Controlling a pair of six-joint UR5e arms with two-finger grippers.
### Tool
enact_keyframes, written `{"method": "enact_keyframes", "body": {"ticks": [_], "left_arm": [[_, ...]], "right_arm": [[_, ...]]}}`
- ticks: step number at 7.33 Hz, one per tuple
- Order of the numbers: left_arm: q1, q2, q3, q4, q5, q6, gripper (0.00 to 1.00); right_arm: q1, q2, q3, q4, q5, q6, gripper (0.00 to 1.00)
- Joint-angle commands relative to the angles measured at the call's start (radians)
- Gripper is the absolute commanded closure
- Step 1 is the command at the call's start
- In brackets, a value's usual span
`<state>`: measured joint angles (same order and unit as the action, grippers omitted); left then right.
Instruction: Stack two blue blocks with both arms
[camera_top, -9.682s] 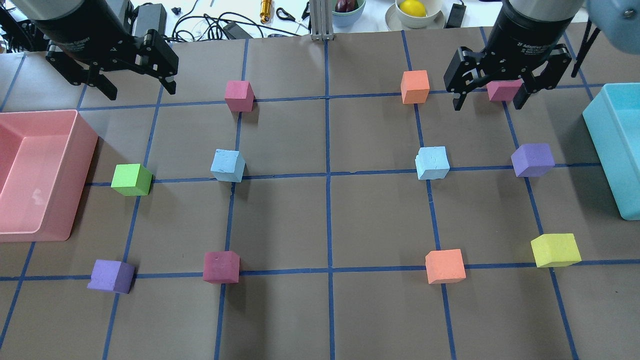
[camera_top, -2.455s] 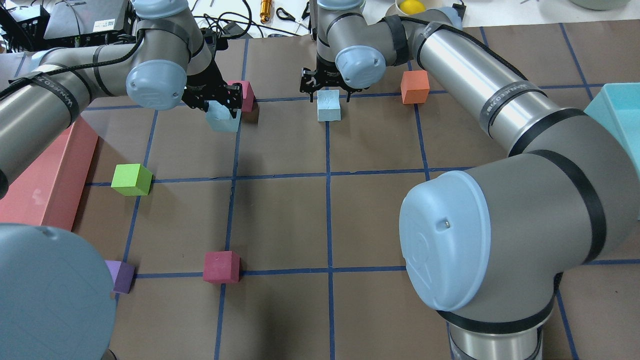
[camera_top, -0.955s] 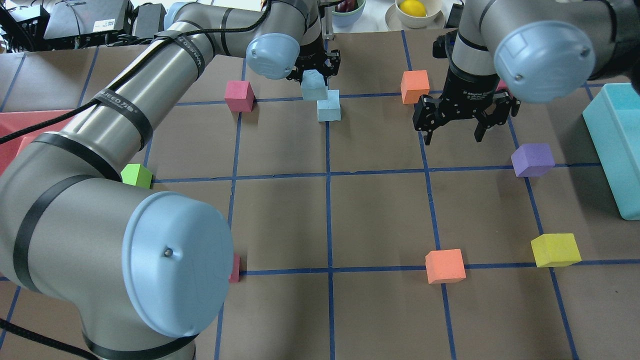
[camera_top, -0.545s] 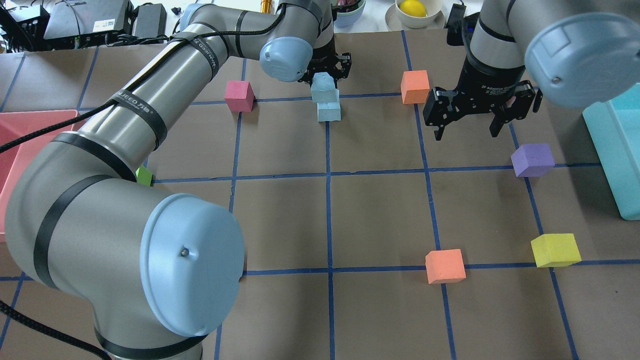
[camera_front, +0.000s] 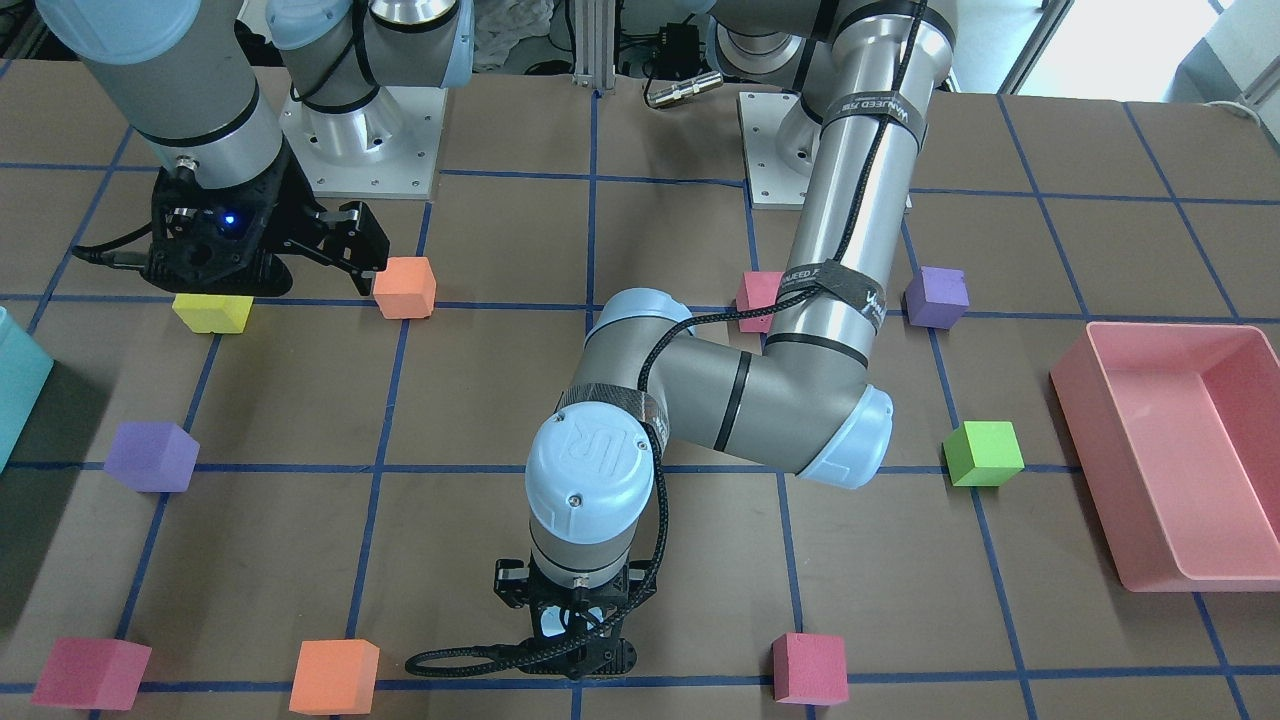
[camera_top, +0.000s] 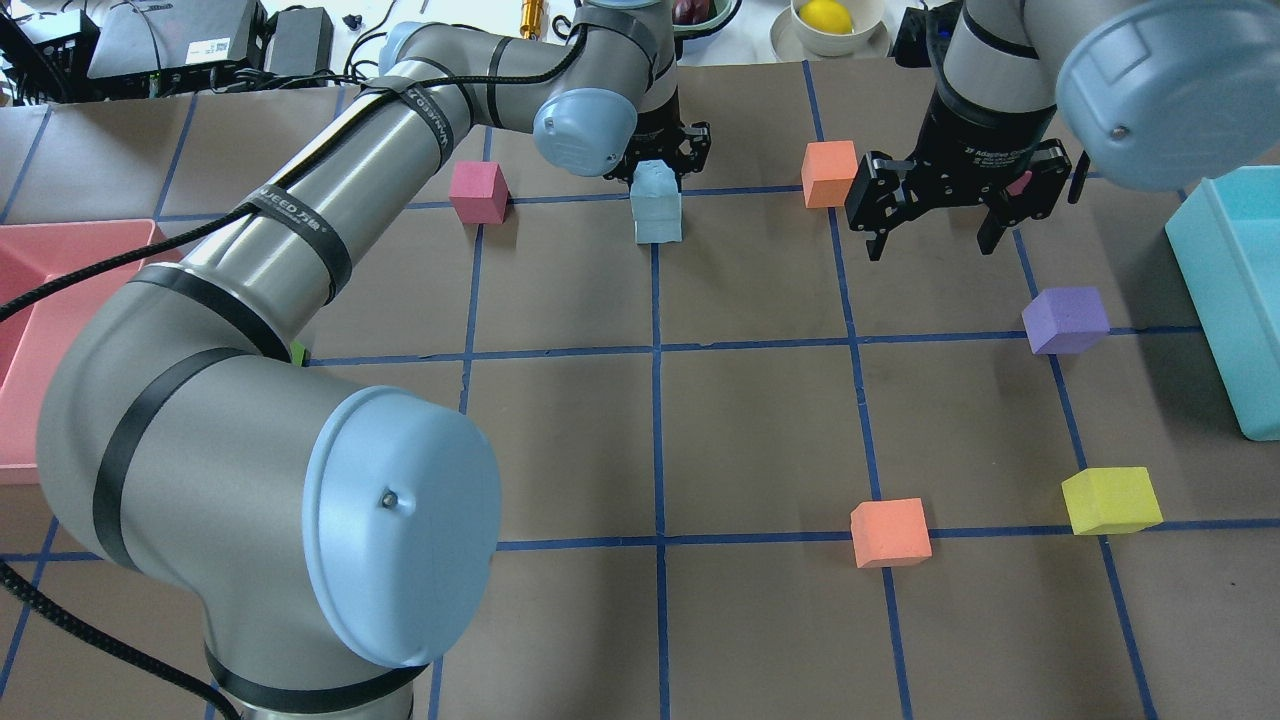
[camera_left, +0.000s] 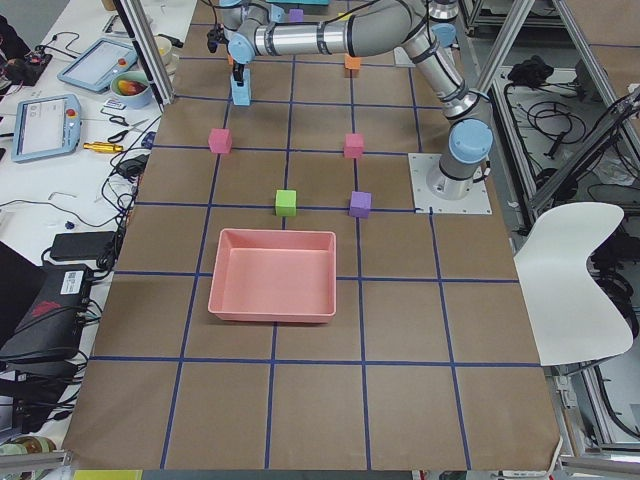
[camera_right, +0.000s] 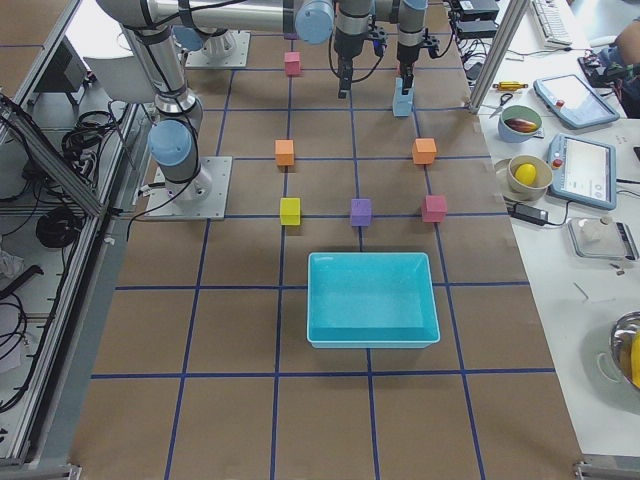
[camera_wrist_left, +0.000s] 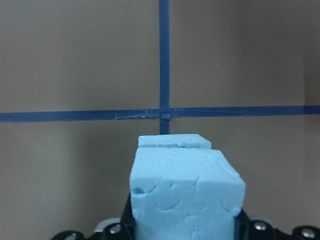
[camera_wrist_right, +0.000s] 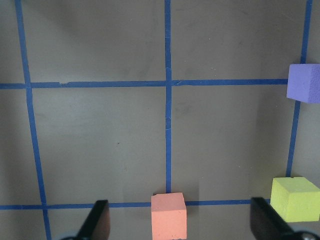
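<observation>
Watching from behind the robot, I see the left claw (camera_top: 657, 168) out at the 12 o'clock end of the counter (camera_top: 760, 420). It is clamped on the upper blue block (camera_top: 654, 183) and holds it right over the lower blue block (camera_top: 660, 224). The two read as one pale column, with a pink block (camera_top: 478, 192) off at its 9 o'clock and an orange block (camera_top: 830, 173) at its 3 o'clock, both well apart from it.

Through the left wrist camera the held block (camera_wrist_left: 186, 195) fills the bottom of the picture. Only a thin strip of the lower one (camera_wrist_left: 173, 141) peeks out past its 12 o'clock edge, just short of a tape cross (camera_wrist_left: 164, 114). Whether the two faces touch or a sliver of air lies between them, I cannot tell.

The right claw (camera_top: 930, 245) hangs at about 3 o'clock from the stack, jaws spread wide with nothing between them.

To my eye this is the placing step, close to the end: one block lies as the base and the second is being set on it. The next move, I'd say, calls for a gentle press down if any gap is left. After that the claw should open and lift straight up, so the pads don't drag the soft foam sideways. The top block looks a touch turned against the bottom one, so a clean release matters.
</observation>
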<state>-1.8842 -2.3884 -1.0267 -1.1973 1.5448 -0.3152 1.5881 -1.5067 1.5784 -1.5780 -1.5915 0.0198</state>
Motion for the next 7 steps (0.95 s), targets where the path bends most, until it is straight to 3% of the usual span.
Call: {"method": "enact_keyframes", "body": {"ticks": [1,4,5,7], "left_arm": [[0.000,-0.003,-0.001,0.008,0.000,0.001,0.01],[0.002,0.029,0.008,-0.004,-0.009,0.004,0.00],[0.019,0.061,0.019,-0.052,-0.005,0.014,0.00],[0.051,0.182,0.028,-0.265,0.004,0.034,0.00]], "right_arm": [[-0.020,0.010,-0.001,-0.028,0.008,-0.012,0.00],[-0.048,-0.004,0.011,-0.019,0.013,-0.018,0.00],[-0.051,-0.007,0.008,-0.019,0.010,-0.018,0.00],[-0.054,-0.015,0.015,-0.010,0.007,-0.018,0.00]]}}
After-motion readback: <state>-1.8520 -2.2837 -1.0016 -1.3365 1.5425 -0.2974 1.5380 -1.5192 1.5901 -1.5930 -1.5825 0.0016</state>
